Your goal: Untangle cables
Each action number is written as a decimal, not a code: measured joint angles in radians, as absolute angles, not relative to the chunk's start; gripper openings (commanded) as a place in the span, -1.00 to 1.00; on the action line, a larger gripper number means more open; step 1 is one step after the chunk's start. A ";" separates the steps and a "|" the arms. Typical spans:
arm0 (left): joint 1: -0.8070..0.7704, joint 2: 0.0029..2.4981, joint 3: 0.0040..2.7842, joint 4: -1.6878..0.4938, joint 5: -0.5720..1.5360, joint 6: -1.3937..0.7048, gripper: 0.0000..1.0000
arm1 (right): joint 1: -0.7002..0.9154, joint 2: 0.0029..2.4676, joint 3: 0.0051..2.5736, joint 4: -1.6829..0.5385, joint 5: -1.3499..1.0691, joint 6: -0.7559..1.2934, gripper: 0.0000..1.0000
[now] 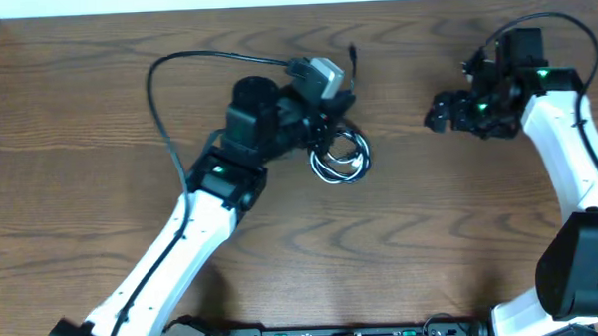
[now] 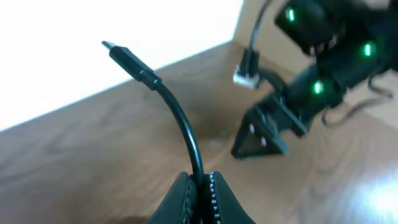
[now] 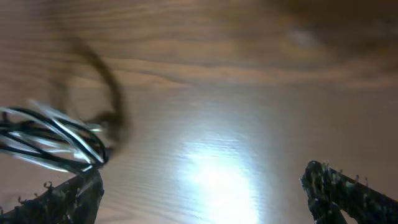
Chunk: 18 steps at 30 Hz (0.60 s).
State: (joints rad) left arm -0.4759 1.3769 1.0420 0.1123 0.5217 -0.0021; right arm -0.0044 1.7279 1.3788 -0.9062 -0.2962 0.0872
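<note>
1. The left gripper (image 2: 199, 186) has its fingers pressed together on a thin black cable (image 2: 185, 127), pinching it right at the tips. Gripping that close to the end probably gives control of one strand, so it can be drawn out of the tangle.
2. From the pinch the black cable rises and curves away from the fingers. It ends in a small plug (image 2: 126, 57) that hangs free in the air, touching nothing. The raised end suggests this strand is being lifted clear of the others.
3. Seen from overhead, the rest of the cables sit as a small looped bundle (image 1: 341, 159) of black and white cords. It hangs in the air above the wooden table (image 1: 97, 95), just beside the left gripper. I cannot tell whether the held strand runs back into this bundle, though it looks likely.
4. Farther off, the right gripper (image 3: 202, 186) is spread wide and holds nothing.
   - In its wrist view the bundle lies near the left-hand finger, at the left edge of the frame and not between the fingers.
   - A blurred dark loop sits just beyond the bundle.
5. Overhead, the right gripper is well apart from the bundle and faces it. It seems placed to take hold of the loops while the left pulls.
</note>
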 measured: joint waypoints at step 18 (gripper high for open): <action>-0.379 1.312 1.042 0.175 0.548 -0.075 -0.85 | 0.443 1.812 1.033 -0.056 -0.517 0.056 0.72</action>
State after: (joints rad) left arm -0.3794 1.3125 1.0420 0.1749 0.5484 -0.0750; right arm 0.4435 1.8118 1.0328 -0.0555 -0.5167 0.0563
